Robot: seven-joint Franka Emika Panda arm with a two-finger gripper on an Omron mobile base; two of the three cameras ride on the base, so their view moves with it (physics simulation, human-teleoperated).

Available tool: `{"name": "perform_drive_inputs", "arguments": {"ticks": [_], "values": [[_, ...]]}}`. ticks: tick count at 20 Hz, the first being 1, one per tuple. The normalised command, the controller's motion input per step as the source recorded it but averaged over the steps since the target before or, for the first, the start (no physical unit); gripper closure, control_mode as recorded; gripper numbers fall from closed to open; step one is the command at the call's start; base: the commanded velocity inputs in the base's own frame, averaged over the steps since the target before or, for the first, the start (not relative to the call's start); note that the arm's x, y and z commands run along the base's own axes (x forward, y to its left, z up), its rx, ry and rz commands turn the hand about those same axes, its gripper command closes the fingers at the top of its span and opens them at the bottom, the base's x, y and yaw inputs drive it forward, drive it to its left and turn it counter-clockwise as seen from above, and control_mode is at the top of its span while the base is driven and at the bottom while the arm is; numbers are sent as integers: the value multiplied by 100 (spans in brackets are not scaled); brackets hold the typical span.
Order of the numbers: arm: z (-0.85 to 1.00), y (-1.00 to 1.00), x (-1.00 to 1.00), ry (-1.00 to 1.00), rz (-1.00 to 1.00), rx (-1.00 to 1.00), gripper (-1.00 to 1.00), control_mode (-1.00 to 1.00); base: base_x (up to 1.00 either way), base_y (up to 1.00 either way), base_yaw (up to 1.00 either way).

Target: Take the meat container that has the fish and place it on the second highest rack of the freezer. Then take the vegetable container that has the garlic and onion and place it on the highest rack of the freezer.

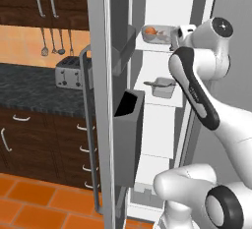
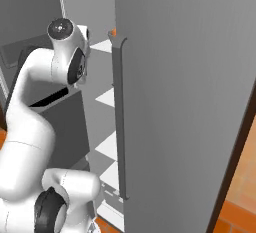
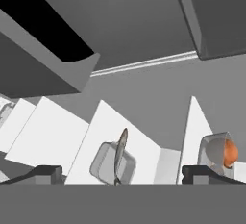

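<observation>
In the left base view, going from left to right, dark wooden cabinets [image 1: 29,139] with a speckled dark tabletop [image 1: 34,88] carry a silver toaster [image 1: 69,73]; next comes the open door of the tall grey freezer [image 1: 101,100] with its dark grey door bins [image 1: 129,129], then the white interior with its stacked white shelves. On the highest rack [image 1: 157,46] sits the shallow grey see-through vegetable container [image 1: 157,32], holding the round orange-brown onion [image 1: 150,30]; the small garlic bulb is too tiny to make out for certain. On the second highest rack [image 1: 160,100] below it rests the boxier grey tray [image 1: 162,88] with the long thin grey-brown fish [image 1: 158,82] lying across it. To the right, the white robot arm reaches toward the top shelf, just beside the vegetable container. In the hand view, the gripper [image 3: 129,172] has its two dark fingertips spread wide apart with nothing between them; the fish tray appears in the middle and the onion's tray at the right. Judging from this, both containers are already in their places and the task looks essentially finished, with only the arm's withdrawal left.
</observation>
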Motion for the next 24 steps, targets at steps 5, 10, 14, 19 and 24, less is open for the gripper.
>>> {"name": "perform_drive_inputs", "arguments": {"ticks": [5,10,14,19,24], "values": [[-28,3,-100,7,4,0,-100,-100,0,0,0],[-13,19,-100,3,-13,0,-100,-100,0,0,0],[-10,4,-100,0,-11,0,-100,-100,0,0,0],[0,-45,-88,0,0,0,-100,-100,0,0,0],[0,-6,-27,0,4,0,-100,-100,0,0,0]]}}
